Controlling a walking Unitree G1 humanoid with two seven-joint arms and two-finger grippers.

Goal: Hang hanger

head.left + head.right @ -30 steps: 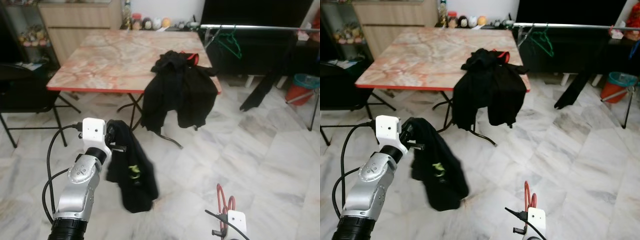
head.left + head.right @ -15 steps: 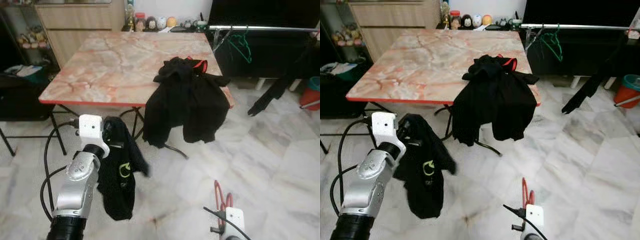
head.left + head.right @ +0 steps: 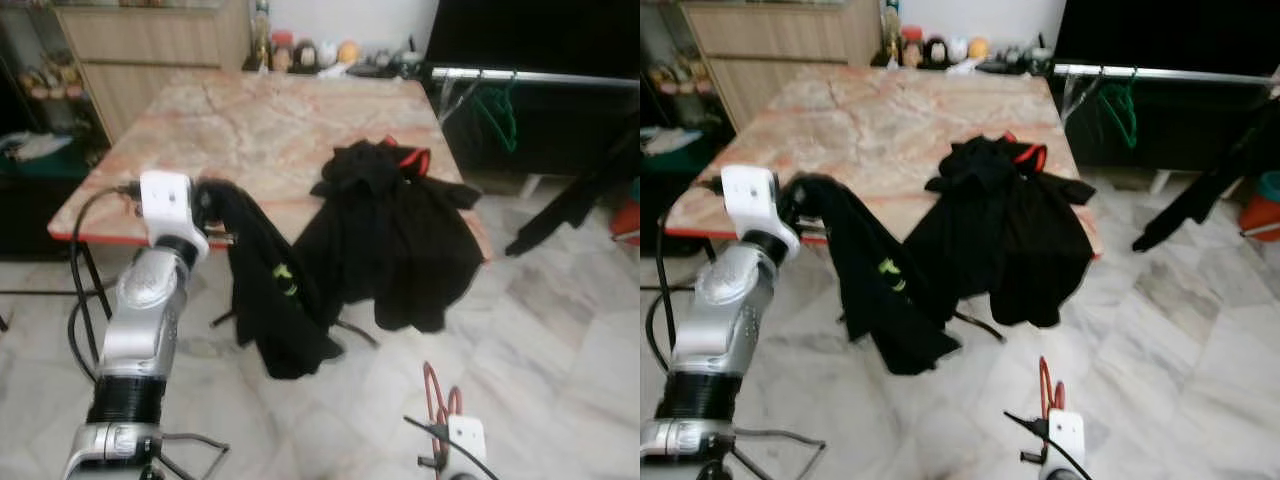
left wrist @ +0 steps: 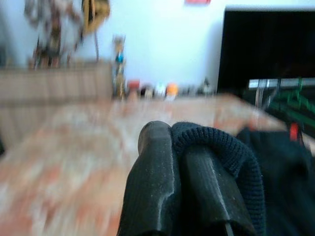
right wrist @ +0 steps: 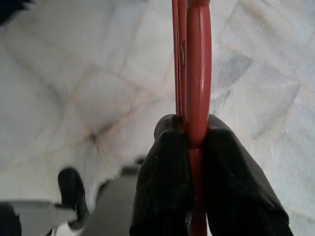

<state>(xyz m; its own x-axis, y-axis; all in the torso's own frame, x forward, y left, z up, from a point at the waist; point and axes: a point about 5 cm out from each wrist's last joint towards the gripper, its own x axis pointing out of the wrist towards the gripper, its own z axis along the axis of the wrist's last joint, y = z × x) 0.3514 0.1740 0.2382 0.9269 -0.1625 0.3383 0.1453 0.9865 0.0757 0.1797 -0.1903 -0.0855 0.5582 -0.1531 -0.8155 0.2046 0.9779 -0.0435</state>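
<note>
Now, floor (image 3: 560, 330): pale marble.
Table (image 3: 290, 120): 12 o'clock, black clothes (image 3: 400, 240) draped over edge.
Rail (image 3: 530, 76): 2 o'clock, green hanger (image 3: 497, 110).
Left gripper (image 4: 184, 147): clamps shirt (image 3: 270, 290).
Right gripper (image 5: 189, 142): clamps hanger (image 5: 193, 69), 5 o'clock.

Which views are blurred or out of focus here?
Both eye views are softly motion-blurred throughout; left wrist view keeps the left gripper and black garment sharp against a smeared table; right wrist view is crisp on the red hanger.

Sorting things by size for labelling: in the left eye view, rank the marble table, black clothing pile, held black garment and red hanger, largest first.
1. marble table
2. black clothing pile
3. held black garment, nearer the camera, so unsure against the pile
4. red hanger
</note>
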